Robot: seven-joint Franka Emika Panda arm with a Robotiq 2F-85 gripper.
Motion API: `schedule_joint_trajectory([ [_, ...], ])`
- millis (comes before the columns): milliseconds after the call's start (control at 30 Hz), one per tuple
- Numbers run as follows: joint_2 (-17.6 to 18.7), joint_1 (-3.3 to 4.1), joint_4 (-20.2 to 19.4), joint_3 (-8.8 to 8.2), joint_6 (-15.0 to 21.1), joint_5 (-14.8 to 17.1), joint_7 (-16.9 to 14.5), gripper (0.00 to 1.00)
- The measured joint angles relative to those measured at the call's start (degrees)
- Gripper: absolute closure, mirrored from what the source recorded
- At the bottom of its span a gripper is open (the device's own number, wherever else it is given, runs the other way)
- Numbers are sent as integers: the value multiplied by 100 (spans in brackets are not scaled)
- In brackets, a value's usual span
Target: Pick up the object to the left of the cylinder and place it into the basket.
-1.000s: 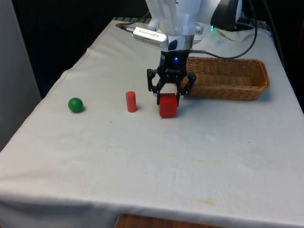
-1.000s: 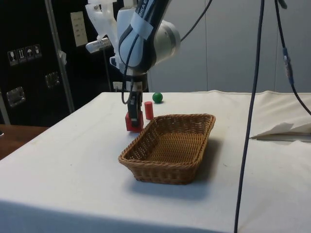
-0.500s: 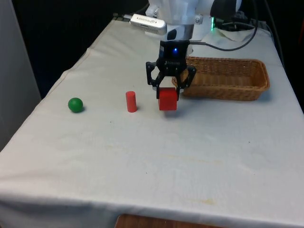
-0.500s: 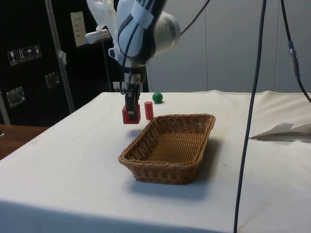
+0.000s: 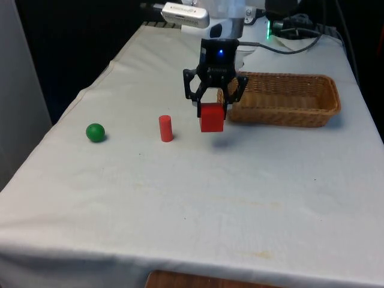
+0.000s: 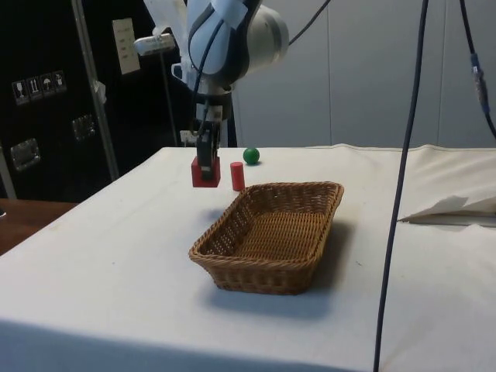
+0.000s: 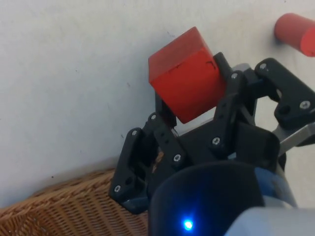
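My black gripper (image 5: 212, 111) is shut on a red cube (image 5: 212, 117) and holds it clear of the white cloth, with its shadow below. From the side the red cube (image 6: 204, 173) hangs beside the basket's far corner. Close up, the red cube (image 7: 187, 73) sits between the two fingers. A red cylinder (image 5: 165, 128) stands upright on the front view's left of the cube. Further to that side lies a green ball (image 5: 95, 132). The wicker basket (image 5: 312, 108) is on the front view's right of the gripper.
A black cable (image 6: 401, 178) hangs down in front of the side camera. The table's edge (image 5: 78, 102) drops off on the front view's left, past the green ball. The basket (image 6: 232, 267) shows nothing inside it.
The gripper has risen from the cloth with the red cube in it, lifting it step by step. The cylinder, ball and basket have stayed put.
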Motion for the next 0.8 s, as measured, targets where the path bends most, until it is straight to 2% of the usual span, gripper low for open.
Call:
schedule_joint_trajectory([
  [800, -447, 6, -103, -52, -34, -92, -11, 98],
])
